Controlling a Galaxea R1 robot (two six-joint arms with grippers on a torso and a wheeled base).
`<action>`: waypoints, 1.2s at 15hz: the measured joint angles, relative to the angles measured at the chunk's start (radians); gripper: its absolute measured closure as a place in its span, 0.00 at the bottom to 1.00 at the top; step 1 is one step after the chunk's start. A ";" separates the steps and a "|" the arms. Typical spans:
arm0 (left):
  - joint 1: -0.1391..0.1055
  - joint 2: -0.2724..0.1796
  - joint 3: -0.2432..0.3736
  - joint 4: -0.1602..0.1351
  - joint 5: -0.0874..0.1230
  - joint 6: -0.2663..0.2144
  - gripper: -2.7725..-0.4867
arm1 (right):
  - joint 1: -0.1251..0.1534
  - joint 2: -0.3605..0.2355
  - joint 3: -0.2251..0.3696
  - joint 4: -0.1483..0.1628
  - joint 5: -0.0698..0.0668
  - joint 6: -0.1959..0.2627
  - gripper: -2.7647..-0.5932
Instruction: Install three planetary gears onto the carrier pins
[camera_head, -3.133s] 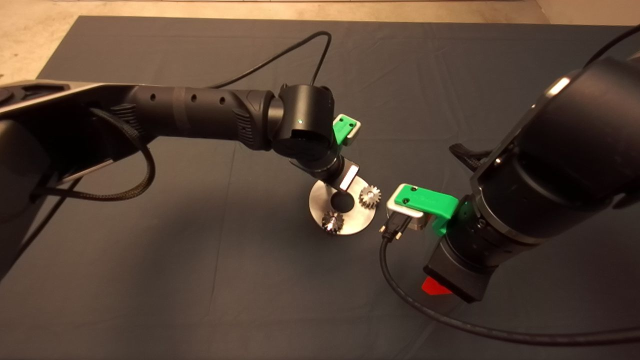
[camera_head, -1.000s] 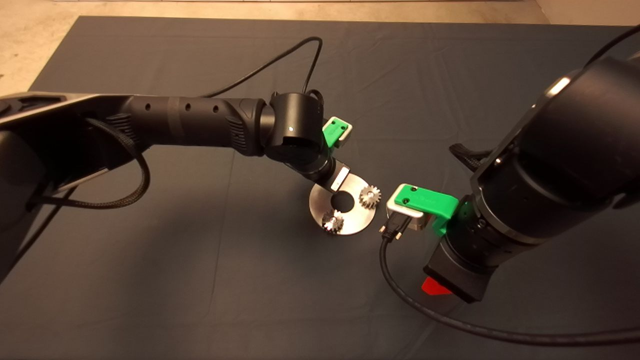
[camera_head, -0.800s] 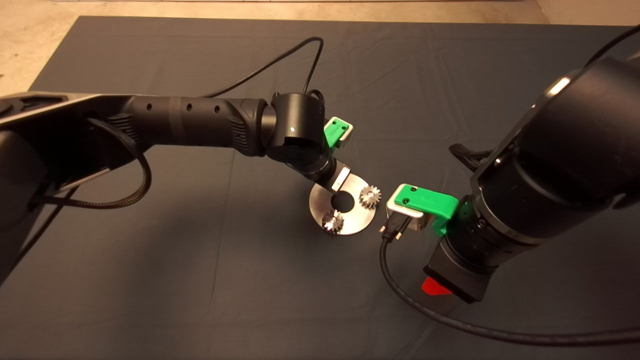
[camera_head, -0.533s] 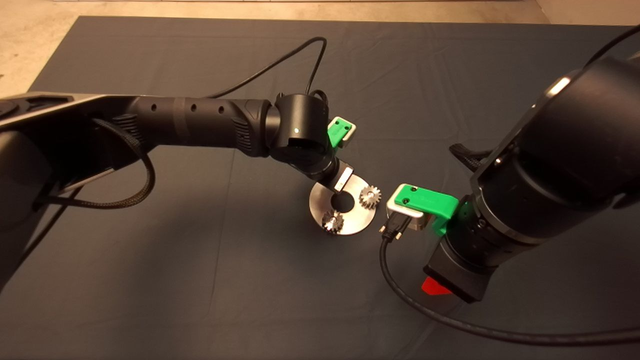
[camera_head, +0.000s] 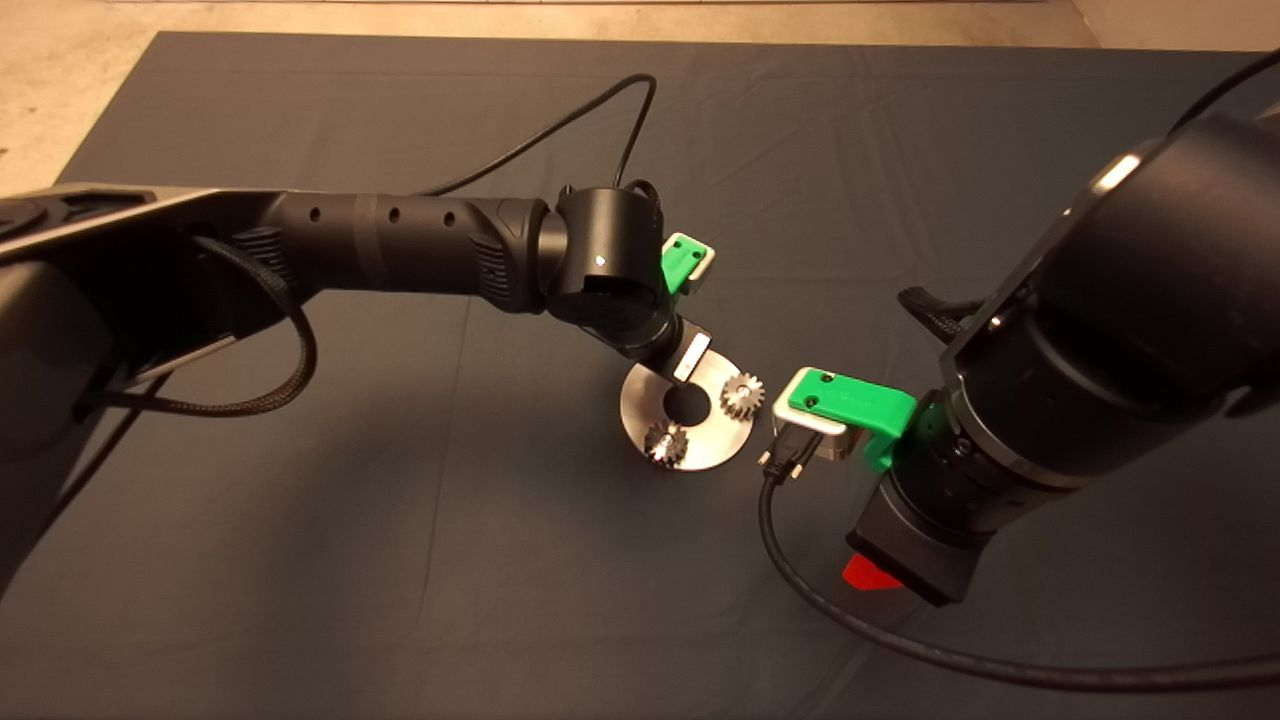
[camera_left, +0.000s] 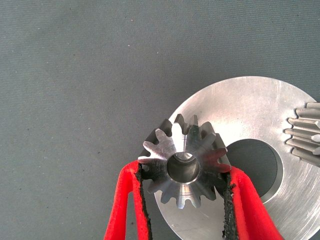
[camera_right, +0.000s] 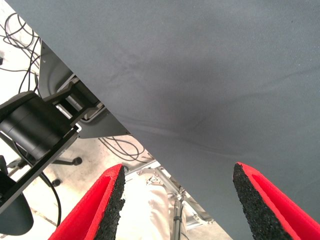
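**Third gear pinched over the plate**

The left claw (camera_left: 182, 197) pinches one of the planetary gears (camera_left: 183, 167) between its two black pads, one on each side of the teeth. The gear sits over the rim area of the round silver plate (camera_left: 255, 120), beside the central hole (camera_left: 255, 162). Something silver shows inside its bore (whether that is a carrier pin, or how far the gear is seated, cannot be told). From above, the left wrist hides this gear.

Two more gears (camera_head: 742, 396) (camera_head: 666, 441) stand on the plate (camera_head: 722, 440); their pins are covered.

The right claw (camera_right: 177, 200) waits spread wide and empty over the bench edge, beside the plate on the dark mat (camera_head: 400, 560).
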 joint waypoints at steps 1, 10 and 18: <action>0.000 0.002 -0.003 0.000 0.000 0.000 0.97 | 0.000 0.000 0.000 0.000 0.000 0.000 0.54; 0.001 0.018 -0.025 -0.002 -0.002 0.001 0.97 | 0.000 0.000 0.000 0.000 0.000 0.000 0.54; 0.003 0.015 -0.025 -0.002 -0.008 0.001 0.97 | 0.000 0.000 0.000 0.000 0.000 0.000 0.54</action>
